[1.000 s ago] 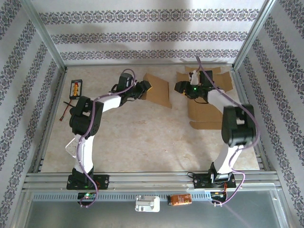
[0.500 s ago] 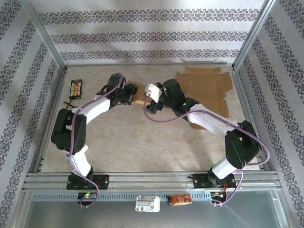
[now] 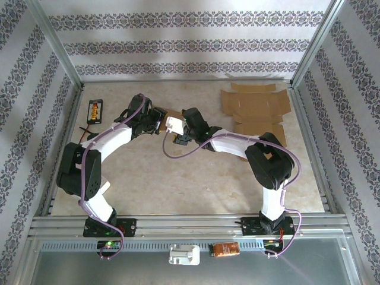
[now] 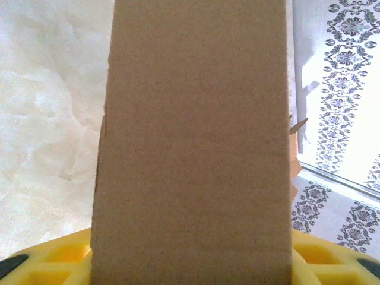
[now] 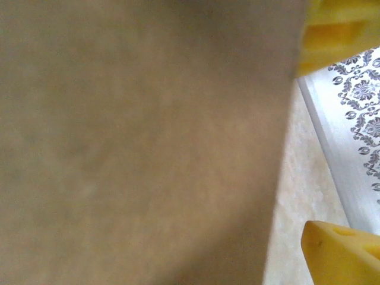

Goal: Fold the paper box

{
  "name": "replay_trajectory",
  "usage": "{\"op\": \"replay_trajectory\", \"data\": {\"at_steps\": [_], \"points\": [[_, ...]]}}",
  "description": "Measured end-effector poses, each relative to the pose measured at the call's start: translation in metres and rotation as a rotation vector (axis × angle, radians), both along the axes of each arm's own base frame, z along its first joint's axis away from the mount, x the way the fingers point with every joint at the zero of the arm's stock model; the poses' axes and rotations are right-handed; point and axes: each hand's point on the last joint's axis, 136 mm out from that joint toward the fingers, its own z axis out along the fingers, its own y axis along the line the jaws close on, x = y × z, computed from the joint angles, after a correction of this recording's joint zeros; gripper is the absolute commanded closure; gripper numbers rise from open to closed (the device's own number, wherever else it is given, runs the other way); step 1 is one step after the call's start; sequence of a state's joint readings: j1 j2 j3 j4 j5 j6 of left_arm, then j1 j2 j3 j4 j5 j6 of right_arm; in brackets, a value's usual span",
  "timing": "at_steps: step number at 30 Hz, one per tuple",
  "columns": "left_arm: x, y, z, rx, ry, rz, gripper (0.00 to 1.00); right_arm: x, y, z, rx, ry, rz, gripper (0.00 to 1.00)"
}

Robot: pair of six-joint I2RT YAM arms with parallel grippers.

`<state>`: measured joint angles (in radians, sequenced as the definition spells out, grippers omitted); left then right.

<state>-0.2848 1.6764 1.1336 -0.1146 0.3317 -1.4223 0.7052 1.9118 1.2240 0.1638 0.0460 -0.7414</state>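
A partly folded brown paper box sits between my two grippers at mid-table. My left gripper is shut on it. In the left wrist view a box panel stands upright between the yellow fingers, hiding the gripper midpoint. My right gripper reaches in from the right, close against the box. In the right wrist view the cardboard is blurred and very near. The right gripper is open, its yellow fingers wide apart, and the lower one is clear of the cardboard.
A flat unfolded cardboard sheet lies at the back right. A black device with an orange label and a thin wire rest at the back left. Metal frame rails bound the table.
My right arm swung left from the flat sheet to the box, and its jaws opened wider. My left arm drew the box left and nearer, still gripping it.
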Motion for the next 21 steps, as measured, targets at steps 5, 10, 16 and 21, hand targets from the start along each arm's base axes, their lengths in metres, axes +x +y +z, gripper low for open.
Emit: {"op": "replay_trajectory", "data": {"at_steps": [5, 10, 16, 21], "points": [[0.002, 0.001, 0.004, -0.019, -0.012, 0.018, 0.62, 0.005, 0.002, 0.005, -0.011, -0.047, -0.008, 0.49], [0.0, 0.003, 0.007, -0.056, -0.019, 0.042, 0.48, 0.002, 0.003, 0.009, -0.022, -0.085, 0.016, 0.61], [-0.002, 0.012, 0.025, -0.086, -0.066, 0.055, 0.19, -0.008, -0.013, 0.022, -0.036, -0.072, 0.032, 0.66], [-0.003, 0.064, 0.094, 0.027, -0.289, 0.119, 0.09, -0.022, -0.04, 0.043, -0.125, 0.014, 0.077, 0.64]]}}
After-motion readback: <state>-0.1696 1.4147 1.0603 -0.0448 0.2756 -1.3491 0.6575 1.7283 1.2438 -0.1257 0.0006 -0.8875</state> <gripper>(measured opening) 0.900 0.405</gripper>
